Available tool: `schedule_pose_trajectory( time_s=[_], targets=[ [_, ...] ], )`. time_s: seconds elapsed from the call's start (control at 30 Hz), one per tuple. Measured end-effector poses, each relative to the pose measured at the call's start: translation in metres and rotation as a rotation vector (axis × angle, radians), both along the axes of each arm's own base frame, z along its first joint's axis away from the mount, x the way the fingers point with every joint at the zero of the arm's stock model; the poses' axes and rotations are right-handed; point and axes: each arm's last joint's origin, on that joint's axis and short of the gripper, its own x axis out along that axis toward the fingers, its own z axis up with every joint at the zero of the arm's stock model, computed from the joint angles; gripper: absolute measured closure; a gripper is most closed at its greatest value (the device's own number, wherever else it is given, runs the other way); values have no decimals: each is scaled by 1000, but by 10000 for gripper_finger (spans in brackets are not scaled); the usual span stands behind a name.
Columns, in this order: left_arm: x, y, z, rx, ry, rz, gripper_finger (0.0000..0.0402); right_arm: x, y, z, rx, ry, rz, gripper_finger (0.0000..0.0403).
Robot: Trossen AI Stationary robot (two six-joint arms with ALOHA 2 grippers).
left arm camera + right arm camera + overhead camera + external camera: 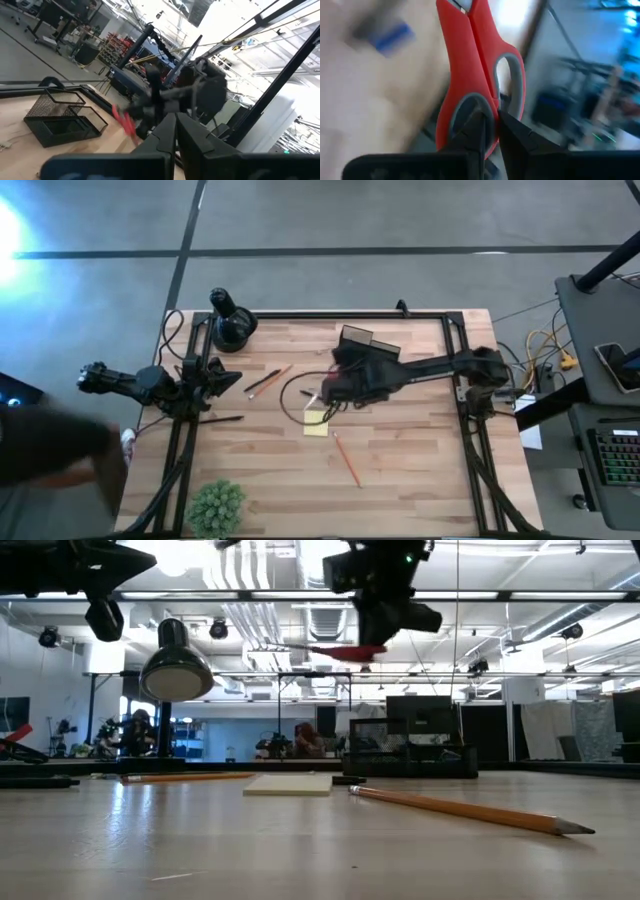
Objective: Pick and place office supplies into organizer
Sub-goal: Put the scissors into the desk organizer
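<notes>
The right gripper was up in the air above the middle of the table. Its two dark fingers were pinched on the red-handled scissors. The finger tips gripped the red handle part between the two grey-lined loops, and the rest of the scissors stuck out past the tips. In the low view the scissors hung high over the wood, just under the gripper.

The black wire organizer stood near the far edge of the table, close by the right gripper. A yellow sticky-note pad lay flat on the table under the arm. An orange pencil lay nearer the front.

The left gripper waited at the left side of the table, its fingers pressed together with nothing in them.
</notes>
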Motion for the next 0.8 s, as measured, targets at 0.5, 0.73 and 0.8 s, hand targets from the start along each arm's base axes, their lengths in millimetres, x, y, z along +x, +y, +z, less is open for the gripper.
schedule_pose_trajectory(
  time_s=[0.5,0.73,0.8],
  targets=[
    [0,0,2,3,-16,2,402,-47,-126,30,-577,496,-247,365],
    [0,0,1,4,-13,2,402,-56,-151,25,-566,542,-314,365],
    [0,0,1,6,-12,2,402,-55,-153,19,-563,560,-310,365]
  ],
)
